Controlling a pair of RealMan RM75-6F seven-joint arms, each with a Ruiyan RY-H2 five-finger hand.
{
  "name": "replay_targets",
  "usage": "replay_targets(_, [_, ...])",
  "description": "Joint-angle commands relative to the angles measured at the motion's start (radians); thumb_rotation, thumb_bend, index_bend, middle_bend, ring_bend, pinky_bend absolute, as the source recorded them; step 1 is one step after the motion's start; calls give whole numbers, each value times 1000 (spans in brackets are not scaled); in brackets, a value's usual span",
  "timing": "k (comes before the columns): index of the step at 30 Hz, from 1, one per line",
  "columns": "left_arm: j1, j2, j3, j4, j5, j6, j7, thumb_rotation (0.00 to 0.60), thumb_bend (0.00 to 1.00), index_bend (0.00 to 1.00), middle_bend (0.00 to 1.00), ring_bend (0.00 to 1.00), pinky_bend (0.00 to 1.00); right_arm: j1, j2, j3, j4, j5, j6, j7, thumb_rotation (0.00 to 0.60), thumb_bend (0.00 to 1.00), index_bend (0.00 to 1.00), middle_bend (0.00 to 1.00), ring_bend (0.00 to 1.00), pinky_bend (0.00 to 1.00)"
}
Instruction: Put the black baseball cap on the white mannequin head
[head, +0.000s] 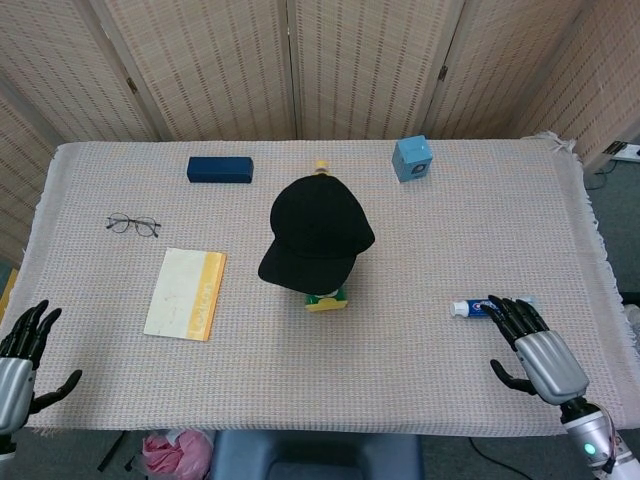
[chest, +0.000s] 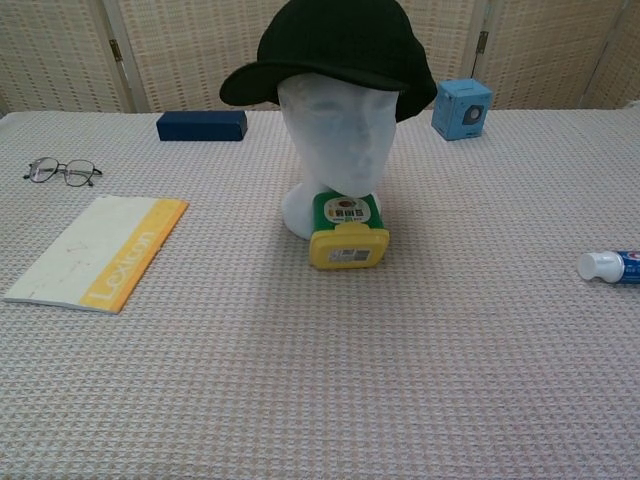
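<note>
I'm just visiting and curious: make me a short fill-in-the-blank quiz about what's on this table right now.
1. The black baseball cap sits on the white mannequin ____.
2. The yellow-lidded green container lies right in ____ of the white mannequin head.
3. The wire-framed eyeglasses lie on the woven ____.
4. The right hand is ____, holding nothing, beside the toothpaste tube.

Missing words: head; front; tablecloth; open

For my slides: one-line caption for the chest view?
Black cap sits on the white mannequin head, a yellow-lidded jar at its base.
</note>
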Motion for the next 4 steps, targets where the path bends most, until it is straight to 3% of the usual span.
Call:
replay_targets(1, [17,0,9,-1,-2,-2,20,600,246,0,19,47,244,7,-4,-1,-6,10,-16,-12,600,337,0,0,0,0])
replay_targets(4, [21,6,4,-8,-5,-10,22,600,246,0,16,46,244,14,-7,0,-8,20,-31,-22,600,338,0,0,0,0])
